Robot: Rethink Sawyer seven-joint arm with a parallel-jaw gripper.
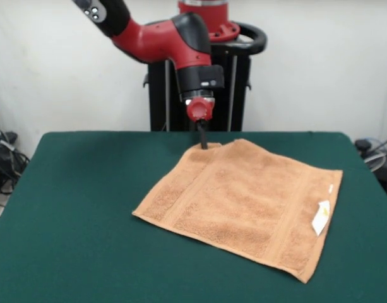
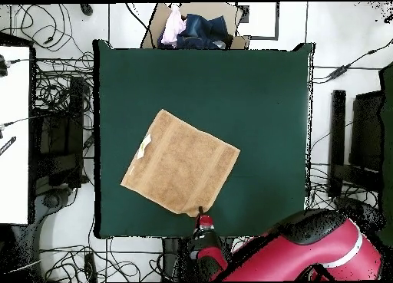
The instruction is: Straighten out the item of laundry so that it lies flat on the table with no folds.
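Peach towel (image 1: 244, 202) lies spread nearly flat on green table (image 1: 73, 221).

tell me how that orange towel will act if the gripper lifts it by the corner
The terry towel looks thin and soft, so it would probably hang limp and fold rather than hold its shape. It is likely light for its size. Where the gripper meets its far corner the edge already looks slightly bunched; on the felt-like table it may drag, not slide.

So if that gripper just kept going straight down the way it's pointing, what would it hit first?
Most likely the towel: the gripper points down at its far corner, seemingly already touching it, with the table just beneath.
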